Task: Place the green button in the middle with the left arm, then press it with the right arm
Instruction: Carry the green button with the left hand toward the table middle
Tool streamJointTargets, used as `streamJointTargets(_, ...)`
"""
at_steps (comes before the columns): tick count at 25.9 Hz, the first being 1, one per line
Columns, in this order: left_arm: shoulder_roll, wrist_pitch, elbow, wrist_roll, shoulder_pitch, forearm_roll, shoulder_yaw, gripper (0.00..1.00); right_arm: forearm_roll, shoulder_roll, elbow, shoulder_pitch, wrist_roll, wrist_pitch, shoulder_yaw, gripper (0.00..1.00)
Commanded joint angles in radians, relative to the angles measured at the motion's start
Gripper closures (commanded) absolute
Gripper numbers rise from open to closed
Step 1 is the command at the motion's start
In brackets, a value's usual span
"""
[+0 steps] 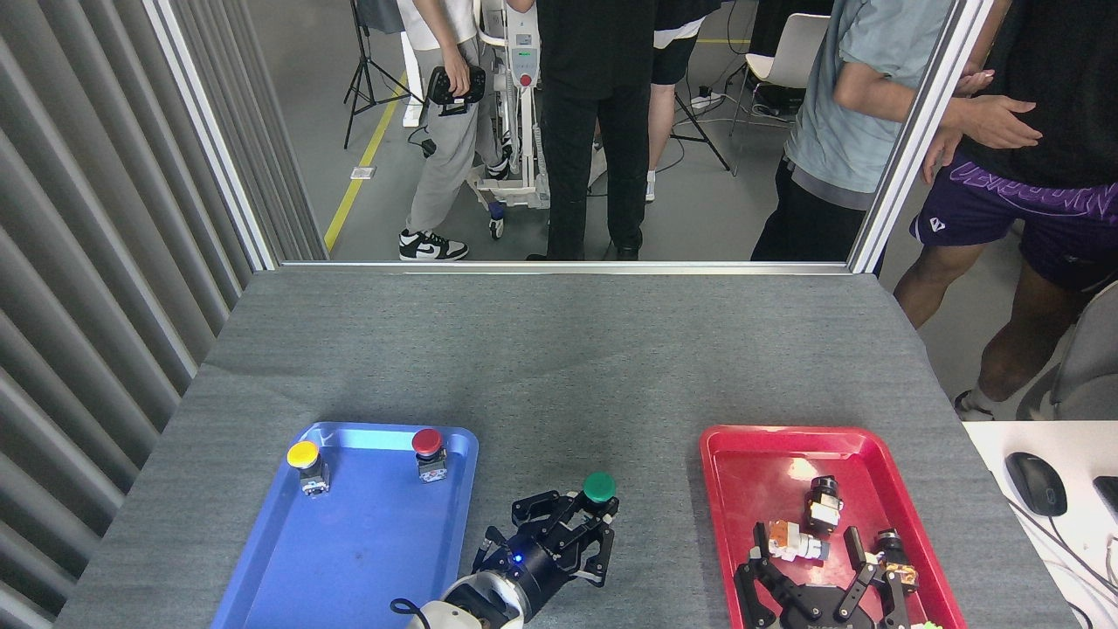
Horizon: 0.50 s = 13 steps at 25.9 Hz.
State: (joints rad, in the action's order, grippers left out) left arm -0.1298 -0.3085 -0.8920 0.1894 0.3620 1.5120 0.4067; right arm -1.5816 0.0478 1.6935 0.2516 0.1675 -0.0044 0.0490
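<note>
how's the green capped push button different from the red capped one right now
The green-capped push button is held in the left gripper over the bare grey cloth; the red-capped push button stands free in the blue plastic tray. Green's body is hidden by the fingers; red's grey block body shows. Both have round mushroom caps.

The small push button with a round green mushroom cap [599,487] stands upright, cap up, its dark body hidden between the fingers of the black two-fingered left gripper [583,522]. It sits over the bare grey cloth stretch of tabletop [559,376], between the two trays.
</note>
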Motion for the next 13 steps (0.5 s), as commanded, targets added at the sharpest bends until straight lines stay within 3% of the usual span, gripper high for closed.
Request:
streamJointTargets(1, -0.001, 0.003, 0.013, 0.008, -0.003, 0.001, 0.003, 1.0, 0.0, 0.001, 0.0, 0.0, 0.0, 0.001, 0.0, 0.0)
streamJointTargets(13, 0.012, 0.006, 0.062, 0.008, -0.002, 0.004, 0.001, 0.95, 0.0, 0.0, 0.0, 0.0, 0.0, 0.001, 0.0, 0.0)
